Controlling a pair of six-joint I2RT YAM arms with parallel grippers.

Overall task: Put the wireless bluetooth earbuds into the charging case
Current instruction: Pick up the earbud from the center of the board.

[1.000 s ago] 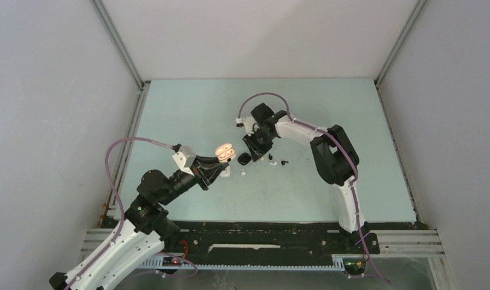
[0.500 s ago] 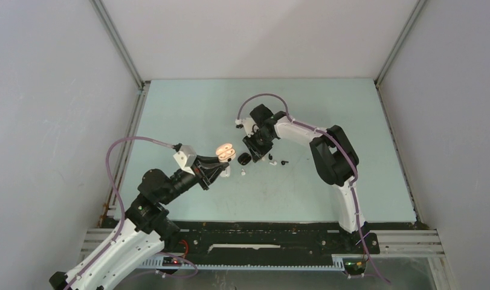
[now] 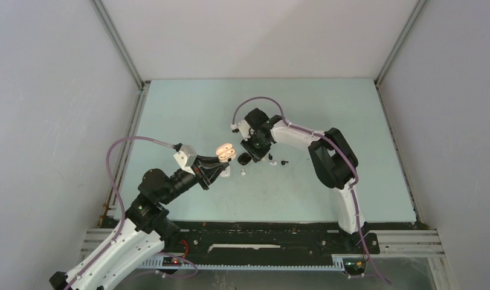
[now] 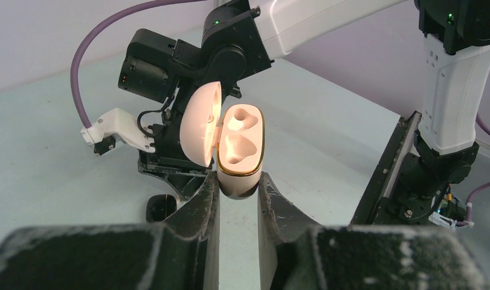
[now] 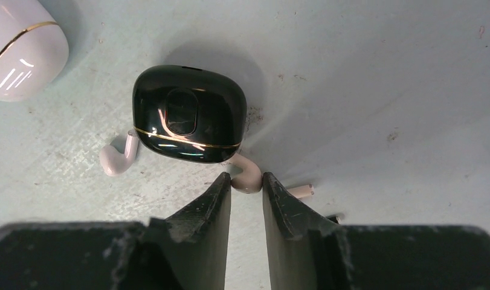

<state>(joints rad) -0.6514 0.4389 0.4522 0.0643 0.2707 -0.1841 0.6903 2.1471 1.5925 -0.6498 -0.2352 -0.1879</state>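
Observation:
My left gripper (image 4: 238, 181) is shut on the base of a beige charging case (image 4: 240, 151), held up with its lid open and both wells empty; from above the case (image 3: 225, 151) hangs over the table's middle. My right gripper (image 5: 247, 184) is down at the table, its fingertips pinching a beige earbud (image 5: 247, 179) that lies against a shut black case (image 5: 191, 115). Another beige earbud (image 5: 118, 157) lies at that black case's left side. From above, the right gripper (image 3: 254, 155) is just right of the black case (image 3: 245, 159).
A white earbud (image 3: 243, 172) lies below the black case, and a white one (image 3: 271, 162) and a black one (image 3: 284, 162) lie to its right. A beige stem (image 5: 301, 191) pokes out beside my right finger. A pale gold-lined shell (image 5: 19, 45) fills the right wrist view's top left corner.
The right arm has lowered a little, and its jaws have narrowed onto the beige earbud. The left arm and its case have not moved.

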